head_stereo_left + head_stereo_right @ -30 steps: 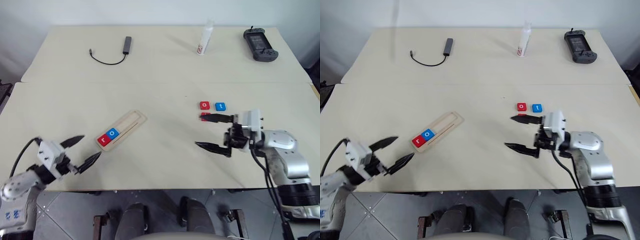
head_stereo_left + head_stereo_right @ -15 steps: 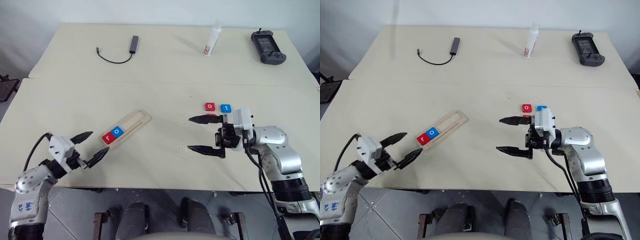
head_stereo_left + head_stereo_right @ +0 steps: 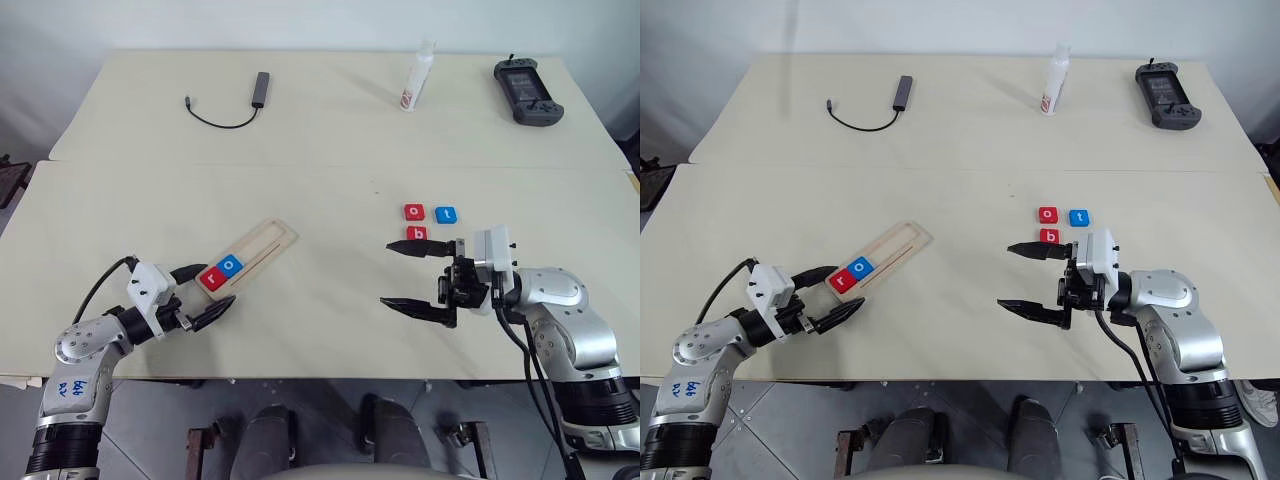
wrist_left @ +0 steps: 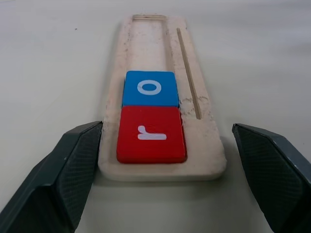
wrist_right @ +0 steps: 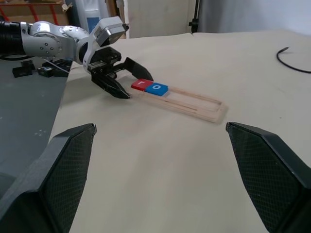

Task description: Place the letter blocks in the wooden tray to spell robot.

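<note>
Pale cream desk (image 3: 320, 140) is filling my feed, two surfaces butted together along a seam. I am seeing the wooden tray (image 3: 262, 243) lying at an angle on the near left part, a narrow pale holder with a long recess and a thin groove beside it. Two letter blocks are sitting at its near end, touching: a red "r" tile (image 4: 151, 134) at the very end and a blue "o" tile (image 4: 150, 88) next to it; the rest of the recess is bare. Well apart, on the right, three more tiles are lying on the desk: a red "o" (image 3: 413, 212), a blue "t" (image 3: 446, 214) just beside it, and a red "b" (image 3: 417, 233) below the red one.

I am holding the left claw (image 3: 200, 297) low at the tray's near end, its two black fingers spread wide, one on each side of that end, gripping nothing. In its wrist feed one finger is sitting right against the tray's edge; I cannot tell if it is touching. The right claw (image 3: 415, 276) is hanging near the loose tiles, fingers wide apart and empty, its upper fingertip just beside the "b".

Far across the desk I am making out a cable with a dark adapter (image 3: 258, 88), a white bottle (image 3: 418, 75) and a dark handheld controller (image 3: 522, 88).
</note>
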Controlling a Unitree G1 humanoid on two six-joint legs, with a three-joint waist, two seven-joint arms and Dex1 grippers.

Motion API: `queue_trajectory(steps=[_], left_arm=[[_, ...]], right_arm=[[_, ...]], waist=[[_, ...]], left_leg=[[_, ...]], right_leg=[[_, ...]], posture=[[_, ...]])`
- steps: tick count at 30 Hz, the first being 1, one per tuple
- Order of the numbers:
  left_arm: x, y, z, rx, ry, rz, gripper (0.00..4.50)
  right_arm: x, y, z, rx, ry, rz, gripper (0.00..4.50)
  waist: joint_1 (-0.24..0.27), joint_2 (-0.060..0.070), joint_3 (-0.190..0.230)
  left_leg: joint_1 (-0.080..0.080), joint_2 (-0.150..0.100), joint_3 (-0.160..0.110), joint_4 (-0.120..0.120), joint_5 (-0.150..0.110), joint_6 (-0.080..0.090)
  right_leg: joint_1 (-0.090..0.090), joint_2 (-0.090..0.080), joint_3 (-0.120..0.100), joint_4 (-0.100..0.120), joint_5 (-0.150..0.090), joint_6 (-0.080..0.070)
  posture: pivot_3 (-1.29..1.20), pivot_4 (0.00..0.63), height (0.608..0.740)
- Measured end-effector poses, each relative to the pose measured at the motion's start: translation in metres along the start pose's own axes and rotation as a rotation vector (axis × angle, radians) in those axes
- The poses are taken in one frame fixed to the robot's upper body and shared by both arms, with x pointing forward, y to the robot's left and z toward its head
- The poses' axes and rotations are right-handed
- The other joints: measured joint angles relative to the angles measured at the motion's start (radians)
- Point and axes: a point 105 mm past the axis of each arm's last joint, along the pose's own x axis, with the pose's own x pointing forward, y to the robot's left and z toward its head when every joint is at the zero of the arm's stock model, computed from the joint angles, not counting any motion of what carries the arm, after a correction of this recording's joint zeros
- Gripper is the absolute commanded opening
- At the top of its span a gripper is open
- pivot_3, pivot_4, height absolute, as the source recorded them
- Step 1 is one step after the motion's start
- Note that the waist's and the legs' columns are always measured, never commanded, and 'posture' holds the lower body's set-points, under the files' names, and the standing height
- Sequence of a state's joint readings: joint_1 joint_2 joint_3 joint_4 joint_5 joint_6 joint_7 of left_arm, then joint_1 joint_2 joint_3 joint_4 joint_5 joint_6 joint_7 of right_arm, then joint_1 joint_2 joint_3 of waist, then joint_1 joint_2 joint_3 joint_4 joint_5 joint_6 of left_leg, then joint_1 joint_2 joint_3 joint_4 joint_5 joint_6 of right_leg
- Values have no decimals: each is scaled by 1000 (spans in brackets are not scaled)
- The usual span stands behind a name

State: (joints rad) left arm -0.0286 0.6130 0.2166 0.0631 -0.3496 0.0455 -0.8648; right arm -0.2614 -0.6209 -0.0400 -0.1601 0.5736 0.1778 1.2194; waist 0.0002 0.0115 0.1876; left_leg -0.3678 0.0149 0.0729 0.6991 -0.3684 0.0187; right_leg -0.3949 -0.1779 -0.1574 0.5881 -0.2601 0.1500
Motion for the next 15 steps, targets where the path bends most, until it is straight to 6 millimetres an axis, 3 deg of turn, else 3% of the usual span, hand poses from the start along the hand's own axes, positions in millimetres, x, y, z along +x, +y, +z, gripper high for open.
queue_trajectory(steps=[3, 8, 15], left_arm=[[2, 3, -1, 11, 23, 1, 4500], [3, 8, -3, 7, 25, 11, 3403], [6, 4, -2, 18, -10, -12, 3399]], right_arm=[[0, 0, 1, -4, 0, -6, 4478], [0, 2, 2, -4, 1, -7, 4500], [-3, 0, 2, -11, 10, -28, 4500]], waist=[[1, 0, 0], [0, 1, -1], [2, 2, -1]], left_leg=[[0, 0, 0, 0, 0, 0], [2, 0, 1, 0, 0, 0], [2, 0, 1, 0, 0, 0]], right_leg=[[0, 0, 0, 0, 0, 0], [1, 0, 1, 1, 0, 0], [1, 0, 1, 1, 0, 0]], posture=[[0, 150, 740], [0, 150, 740], [0, 150, 740]])
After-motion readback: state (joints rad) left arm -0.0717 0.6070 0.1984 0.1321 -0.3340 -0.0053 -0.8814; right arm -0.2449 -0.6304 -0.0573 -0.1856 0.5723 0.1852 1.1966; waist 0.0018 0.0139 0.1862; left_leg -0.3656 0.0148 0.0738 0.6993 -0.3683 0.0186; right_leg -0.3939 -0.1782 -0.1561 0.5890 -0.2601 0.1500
